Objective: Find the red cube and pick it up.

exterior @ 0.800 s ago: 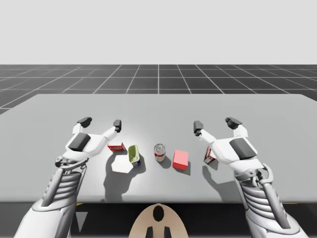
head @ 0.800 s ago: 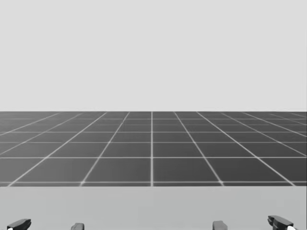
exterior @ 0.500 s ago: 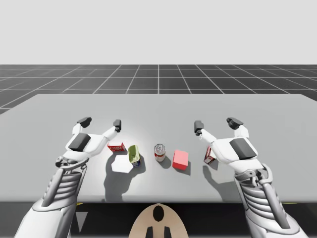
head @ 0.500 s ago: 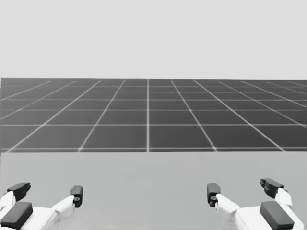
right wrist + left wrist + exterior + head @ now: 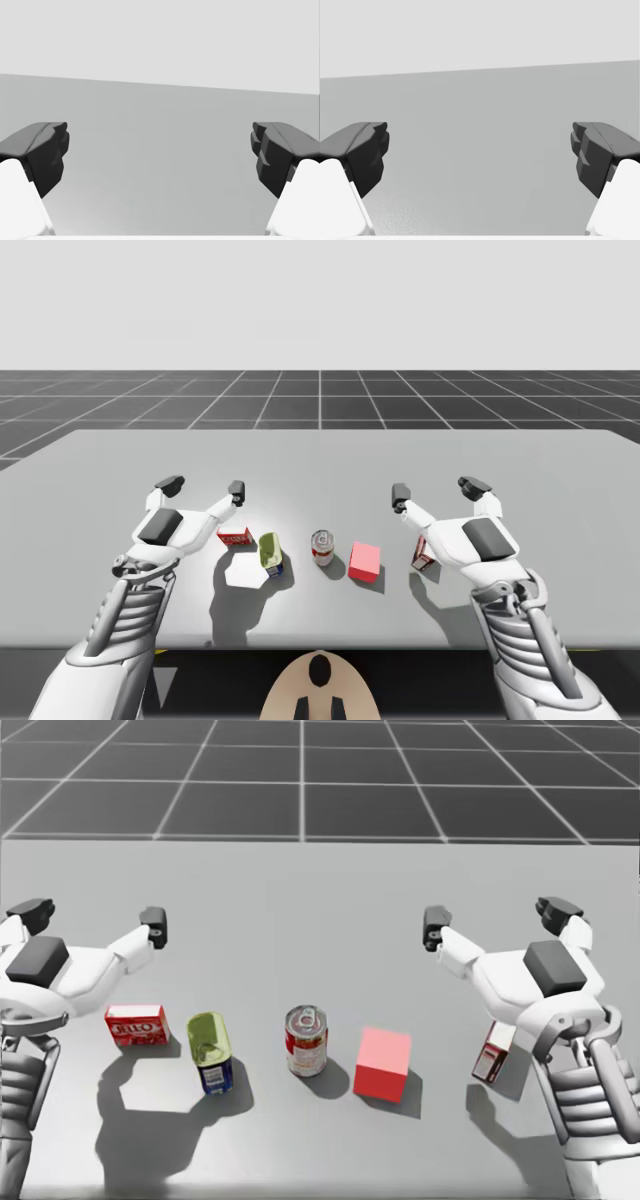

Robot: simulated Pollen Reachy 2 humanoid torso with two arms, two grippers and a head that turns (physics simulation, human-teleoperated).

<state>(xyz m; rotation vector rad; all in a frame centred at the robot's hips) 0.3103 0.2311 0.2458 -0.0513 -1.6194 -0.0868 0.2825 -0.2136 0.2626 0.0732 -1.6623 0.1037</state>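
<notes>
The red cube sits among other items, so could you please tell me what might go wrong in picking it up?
The upright red-and-white can stands close beside the red cube; open jaws might topple it. The small red-and-white box sits close under the right gripper, which could knock it when lowering.

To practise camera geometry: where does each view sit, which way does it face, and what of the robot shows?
High view: above table, looking down; both arms show.
Head view: on the head, tilted down at the red cube; left gripper, right gripper show.
Left wrist view: left hand, along open fingers over table.
Right wrist view: same, right hand.
High and head share the red cube.
</notes>
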